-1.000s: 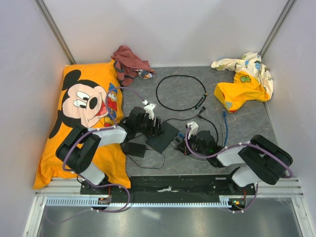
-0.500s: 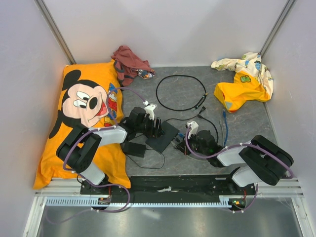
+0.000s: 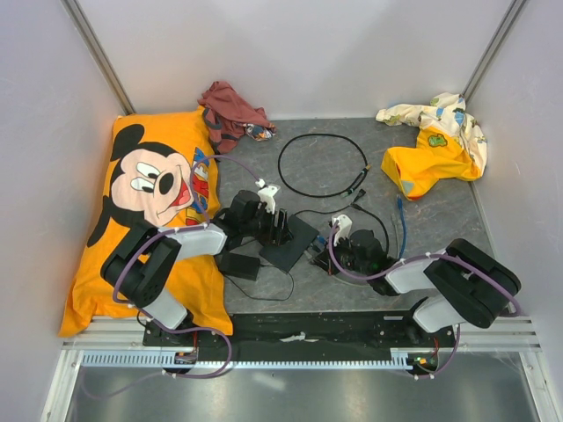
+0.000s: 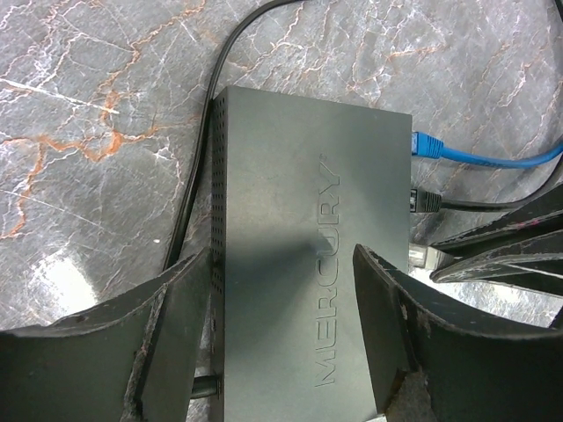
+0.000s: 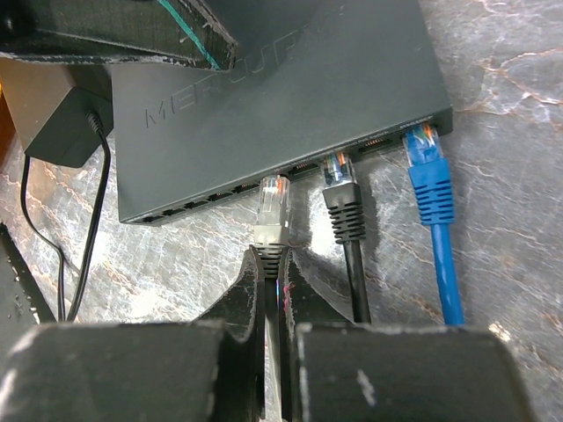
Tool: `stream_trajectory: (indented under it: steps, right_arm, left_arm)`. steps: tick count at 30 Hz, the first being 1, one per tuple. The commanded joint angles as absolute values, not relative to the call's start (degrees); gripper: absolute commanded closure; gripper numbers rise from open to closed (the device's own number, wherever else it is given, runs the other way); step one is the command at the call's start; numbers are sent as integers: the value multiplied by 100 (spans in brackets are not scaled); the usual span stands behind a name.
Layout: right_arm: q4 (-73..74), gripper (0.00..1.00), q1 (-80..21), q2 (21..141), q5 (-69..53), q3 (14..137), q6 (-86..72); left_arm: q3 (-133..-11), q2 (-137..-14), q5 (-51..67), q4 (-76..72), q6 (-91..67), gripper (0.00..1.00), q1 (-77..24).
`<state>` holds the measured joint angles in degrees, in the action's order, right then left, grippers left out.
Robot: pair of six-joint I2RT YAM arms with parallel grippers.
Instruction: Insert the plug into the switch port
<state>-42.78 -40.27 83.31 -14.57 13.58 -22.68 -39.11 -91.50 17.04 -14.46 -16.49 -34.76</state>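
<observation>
- Right claw (image 5: pixel 273 264) was pressed shut on the grey boot of the plug (image 5: pixel 274 204), with the cord running back between my fingers; the clear tip pointed at the switch (image 5: pixel 290 97).
- Left claw (image 4: pixel 286 299) stood wide apart over the top of the same switch; one finger (image 4: pixel 176 325) was at its long edge and the other lay above its lid; whether they pressed on it, I could not tell.
- Plug tip was at the port (image 5: pixel 280 172) in the front row of sockets, just beside the black plug (image 5: pixel 341 189); if it had entered, I could not tell.
- Black plug and blue plug (image 5: pixel 428 167) sat in their sockets, side by side.
- Switch lay flat on the grey table (image 4: pixel 97 105); the adapter brick (image 5: pixel 54 123) lay just beside its left corner.
</observation>
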Motion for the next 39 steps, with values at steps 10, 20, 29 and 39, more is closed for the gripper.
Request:
stream_trajectory:
  steps: [10, 20, 29, 39]
  right_arm:
    - [-4799, 100, -4017, 8569, -1617, 1626, -2057]
    - [-3903, 100, -4017, 8209, -1345, 2030, -994]
    - [-4726, 100, -4008, 8613, -1362, 2013, -1599]
    - [-4878, 100, -4017, 8710, -1292, 2285, -1714]
  left_arm:
    - [-4148, -9290, 1986, -1556, -1415, 29, -3463]
    - [-4315, -9536, 2346, -1283, -1327, 29, -3463]
    - [-4280, -9554, 2531, -1344, -1783, 32, -3463]
    - [-4008, -9563, 2892, -1767, -2443, 34, -3515]
